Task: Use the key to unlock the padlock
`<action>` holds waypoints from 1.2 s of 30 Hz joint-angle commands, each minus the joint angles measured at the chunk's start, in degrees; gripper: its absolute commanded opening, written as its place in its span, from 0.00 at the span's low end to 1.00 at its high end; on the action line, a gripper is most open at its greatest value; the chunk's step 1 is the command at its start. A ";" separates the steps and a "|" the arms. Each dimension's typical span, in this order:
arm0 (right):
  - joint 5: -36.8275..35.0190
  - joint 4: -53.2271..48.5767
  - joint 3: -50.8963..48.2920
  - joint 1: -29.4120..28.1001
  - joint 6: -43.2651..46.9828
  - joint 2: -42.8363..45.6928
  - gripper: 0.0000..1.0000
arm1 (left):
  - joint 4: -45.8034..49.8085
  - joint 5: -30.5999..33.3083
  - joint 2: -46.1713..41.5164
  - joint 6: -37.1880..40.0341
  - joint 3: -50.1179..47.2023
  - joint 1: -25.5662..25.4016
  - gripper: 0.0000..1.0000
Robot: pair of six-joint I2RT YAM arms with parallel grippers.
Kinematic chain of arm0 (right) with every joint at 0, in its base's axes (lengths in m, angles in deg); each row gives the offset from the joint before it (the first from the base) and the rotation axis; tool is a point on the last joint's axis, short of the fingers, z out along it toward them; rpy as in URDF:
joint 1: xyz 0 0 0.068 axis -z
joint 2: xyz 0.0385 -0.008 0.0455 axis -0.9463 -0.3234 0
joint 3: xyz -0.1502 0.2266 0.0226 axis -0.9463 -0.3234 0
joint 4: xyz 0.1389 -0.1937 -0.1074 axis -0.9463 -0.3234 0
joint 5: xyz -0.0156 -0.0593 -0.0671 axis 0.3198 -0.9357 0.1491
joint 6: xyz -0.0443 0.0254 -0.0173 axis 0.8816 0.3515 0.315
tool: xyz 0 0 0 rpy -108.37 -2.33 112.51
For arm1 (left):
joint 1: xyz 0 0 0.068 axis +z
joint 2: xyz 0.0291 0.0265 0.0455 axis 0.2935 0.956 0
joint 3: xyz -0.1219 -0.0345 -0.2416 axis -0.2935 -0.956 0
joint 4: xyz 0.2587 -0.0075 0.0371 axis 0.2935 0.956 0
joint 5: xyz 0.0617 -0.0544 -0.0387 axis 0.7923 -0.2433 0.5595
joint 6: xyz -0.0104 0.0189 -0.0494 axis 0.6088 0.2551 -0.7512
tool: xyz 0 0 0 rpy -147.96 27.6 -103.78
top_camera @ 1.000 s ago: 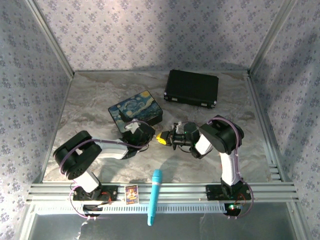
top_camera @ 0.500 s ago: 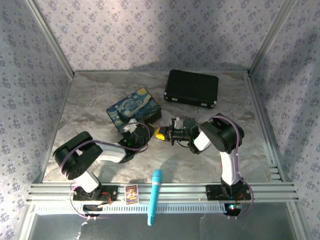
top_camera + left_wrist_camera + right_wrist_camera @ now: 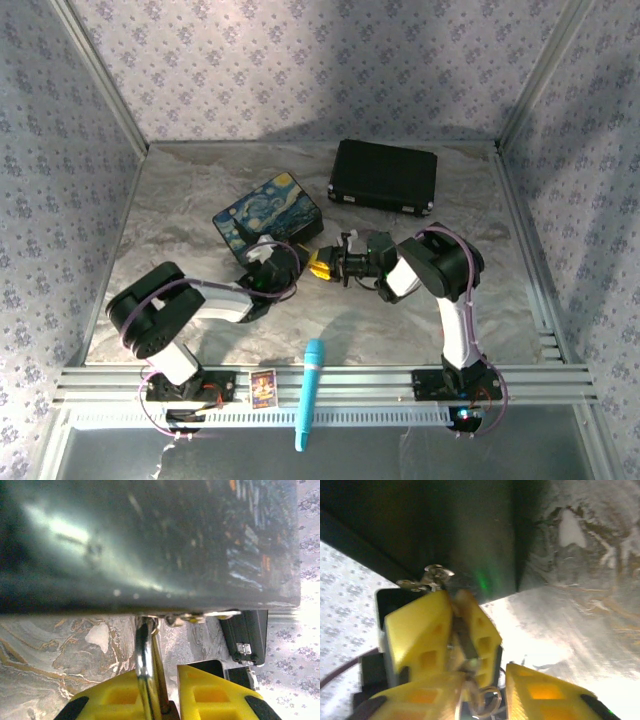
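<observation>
Left wrist: one padlock point(image 3: 144, 672), seemingly pinched in left gripper point(image 3: 159, 692).

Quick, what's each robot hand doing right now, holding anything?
Left hand: closed on the tiny brass padlock with the silver shackle.
Right hand: open, with a small silver key ring in the gap.

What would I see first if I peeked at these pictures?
Probably the swirly Starry Night box left of the middle, with a black case behind it to the right. Just in front of the box the yellow left tool meets the right tool and pinches the silver loop of a tiny padlock. A blue pen-like stick lies on the near rail.
</observation>
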 commanded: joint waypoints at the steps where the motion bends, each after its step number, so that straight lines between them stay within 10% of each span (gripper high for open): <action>1: -5.34 0.72 0.08 -0.31 4.03 1.76 0.38 | 2.23 -16.83 -1.54 -5.28 1.74 -2.04 0.00; 36: -12.66 1.11 -9.35 -3.53 5.35 6.72 0.03 | 11.47 -15.88 0.79 -5.92 4.38 -3.37 0.00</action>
